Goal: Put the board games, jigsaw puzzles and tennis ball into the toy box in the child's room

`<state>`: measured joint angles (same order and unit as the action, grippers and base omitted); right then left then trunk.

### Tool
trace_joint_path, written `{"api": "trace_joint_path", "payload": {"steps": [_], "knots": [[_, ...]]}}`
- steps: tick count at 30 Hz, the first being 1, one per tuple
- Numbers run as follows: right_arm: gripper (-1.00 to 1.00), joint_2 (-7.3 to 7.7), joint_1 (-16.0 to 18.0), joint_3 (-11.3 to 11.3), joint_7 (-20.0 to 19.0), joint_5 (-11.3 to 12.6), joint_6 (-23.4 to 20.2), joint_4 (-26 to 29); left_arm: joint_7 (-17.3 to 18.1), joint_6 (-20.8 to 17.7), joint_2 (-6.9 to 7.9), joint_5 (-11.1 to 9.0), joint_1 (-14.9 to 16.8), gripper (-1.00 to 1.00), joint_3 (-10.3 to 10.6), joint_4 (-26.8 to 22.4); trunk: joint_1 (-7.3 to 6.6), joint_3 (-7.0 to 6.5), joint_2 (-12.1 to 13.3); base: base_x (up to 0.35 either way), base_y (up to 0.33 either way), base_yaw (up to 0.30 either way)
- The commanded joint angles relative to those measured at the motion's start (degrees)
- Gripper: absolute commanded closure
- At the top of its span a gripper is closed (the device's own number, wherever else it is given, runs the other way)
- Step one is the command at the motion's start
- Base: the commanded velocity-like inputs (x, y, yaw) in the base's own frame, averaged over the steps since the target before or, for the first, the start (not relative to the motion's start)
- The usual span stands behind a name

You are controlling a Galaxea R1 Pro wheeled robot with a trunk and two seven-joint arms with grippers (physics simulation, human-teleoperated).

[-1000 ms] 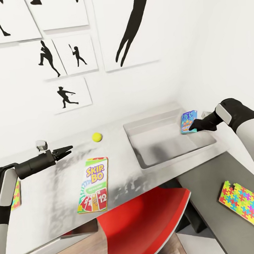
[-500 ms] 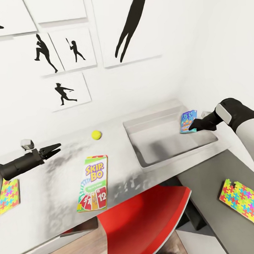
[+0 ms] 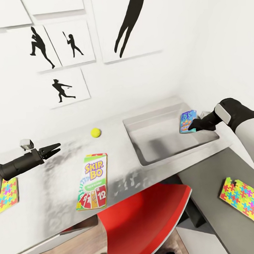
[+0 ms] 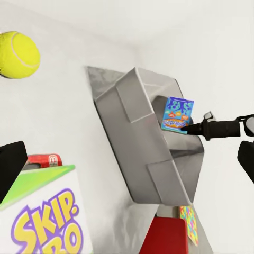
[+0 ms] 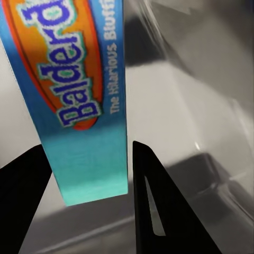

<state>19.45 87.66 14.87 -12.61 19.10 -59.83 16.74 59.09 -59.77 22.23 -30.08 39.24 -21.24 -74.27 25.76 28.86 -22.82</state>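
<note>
While the blue board game (image 3: pixel 188 122) hangs upright over the far right end of the toy box (image 3: pixel 159 149), at right of centre in the head view, it has barely shifted over the last second; the right tool (image 3: pixel 191 127) stays clamped on its lower edge. The right wrist view shows the fingers (image 5: pixel 159 211) either side of the box's thin edge, bin floor beneath. Judgement: release is the step in hand, not yet made.

Left tool (image 3: pixel 53 149), mid-left of frame, has drawn back toward the left edge, jaws wide open, holding nothing.

Still on the worktop (image 3: pixel 53 208): Skip-Bo (image 3: pixel 92 181) at lower centre, tennis ball (image 3: pixel 96 132) above it, jigsaw puzzles at far left (image 3: pixel 6 190) and lower right (image 3: pixel 244 201).
</note>
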Motion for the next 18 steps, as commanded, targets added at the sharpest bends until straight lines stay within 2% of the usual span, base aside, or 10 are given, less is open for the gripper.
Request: {"api": "trace_joint_path", "payload": {"steps": [1, 18], "knots": [[1.0, 0.06, 0.05, 0.48, 0.04, 0.5, -0.17, 0.04, 0.24, -0.23, 0.0, 0.11, 0.05, -1.0, -0.03, 0.0, 0.03, 0.18, -0.1, 0.0, 0.0, 0.0], [1.0, 0.14, 0.05, 0.52, 0.04, 0.53, -0.17, 0.04, 0.24, -0.23, 0.0, 0.11, 0.05, -1.0, 0.05, 0.0, 0.03, 1.36, -0.1, 0.0, 0.0, 0.0]]}}
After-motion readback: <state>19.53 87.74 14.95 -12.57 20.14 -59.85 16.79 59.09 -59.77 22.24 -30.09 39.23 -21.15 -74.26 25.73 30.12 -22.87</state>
